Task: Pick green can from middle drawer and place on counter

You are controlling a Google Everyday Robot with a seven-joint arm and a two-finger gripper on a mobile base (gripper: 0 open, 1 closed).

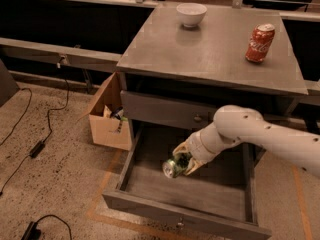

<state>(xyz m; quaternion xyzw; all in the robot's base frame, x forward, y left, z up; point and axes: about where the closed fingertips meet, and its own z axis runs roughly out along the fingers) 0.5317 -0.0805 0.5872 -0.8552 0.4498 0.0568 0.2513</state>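
The green can (173, 167) is tilted on its side, silver top toward the lower left, held in the air above the floor of the open middle drawer (150, 185). My gripper (184, 161) is shut on the green can, its fingers (194, 165) on either side of the can's body. The white arm comes in from the right. The counter (210, 49) is the grey top slab of the cabinet, above and behind the gripper.
A white bowl (191, 14) and a red Coca-Cola can (260, 43) stand on the counter. A closed drawer front with knob (198, 118) sits above the open drawer. A cardboard box (109, 118) stands left of the cabinet. Cables (37, 146) lie on the floor.
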